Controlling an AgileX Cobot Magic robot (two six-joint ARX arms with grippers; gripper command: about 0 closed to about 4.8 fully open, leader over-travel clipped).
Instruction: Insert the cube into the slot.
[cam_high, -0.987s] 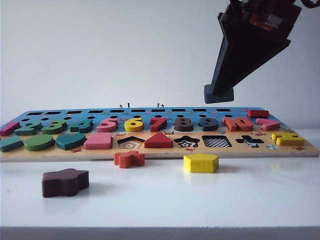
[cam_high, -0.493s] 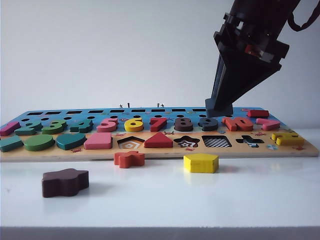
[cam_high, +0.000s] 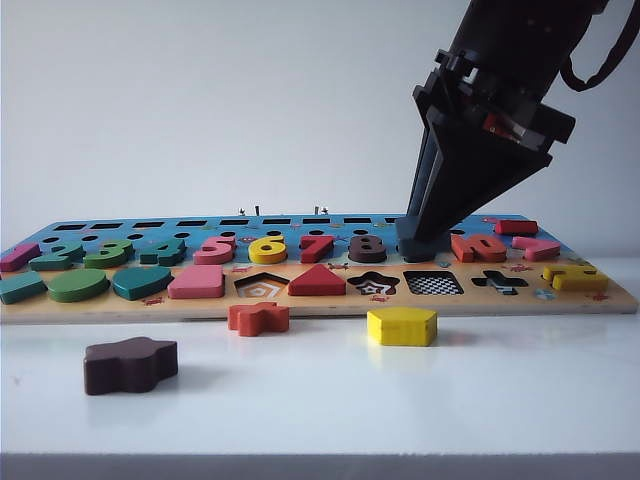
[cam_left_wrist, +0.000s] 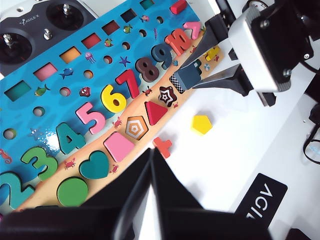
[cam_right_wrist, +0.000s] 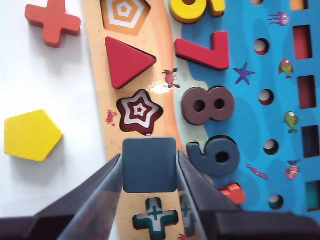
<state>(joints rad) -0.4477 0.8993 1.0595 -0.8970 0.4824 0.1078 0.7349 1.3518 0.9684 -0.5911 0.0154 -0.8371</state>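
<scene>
The cube, a flat dark navy-grey square, sits clamped between the fingers of my right gripper. In the exterior view the cube hangs just over the puzzle board, a little behind the slot, a square recess with a checkerboard bottom. From the left wrist view a strip of the slot shows beside the cube. The right wrist view hides the slot under the cube. My left gripper is shut and empty, above the table's white surface near the board's front edge.
A yellow pentagon block, a red cross and a dark brown wavy block lie on the table before the board. The star recess and pentagon recess stand open. A remote controller lies beyond the board.
My right gripper has come down and slightly left with the cube, from well above the board to just over it near the checkerboard recess.
</scene>
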